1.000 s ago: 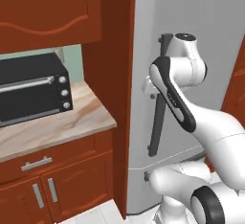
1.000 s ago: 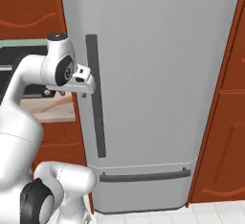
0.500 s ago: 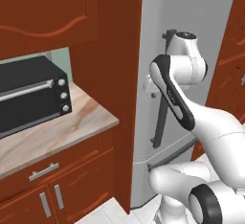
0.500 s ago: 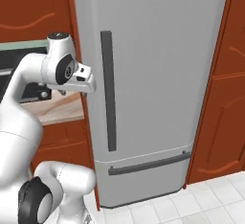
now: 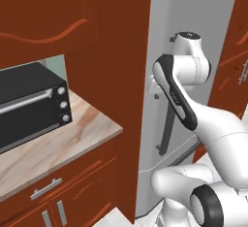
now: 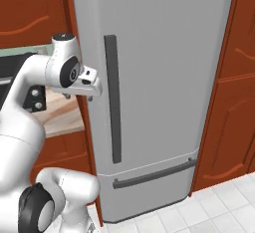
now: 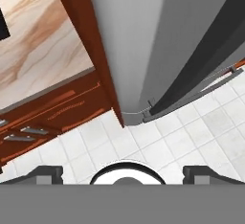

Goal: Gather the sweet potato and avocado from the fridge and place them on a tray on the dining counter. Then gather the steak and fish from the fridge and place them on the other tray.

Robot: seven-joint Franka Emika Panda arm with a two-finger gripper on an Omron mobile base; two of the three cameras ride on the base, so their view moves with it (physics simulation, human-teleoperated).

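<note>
Your hand (image 6: pixel 90 85) is open, holding nothing, hovering just left of the fridge (image 6: pixel 159 67) door's long dark handle (image 6: pixel 113 97), not touching it. Fridge door is shut. To your left, the black toaster oven (image 5: pixel 29 102) sits on the marbled desk (image 5: pixel 63 146) beside the red-brown cabinets (image 5: pixel 58 22).

- My arm hid part of the fridge (image 5: pixel 213 32) handle (image 5: pixel 167 124)
- The toaster oven (image 5: pixel 26 105) ran off the left edge
- The fridge's top was cut off
</note>
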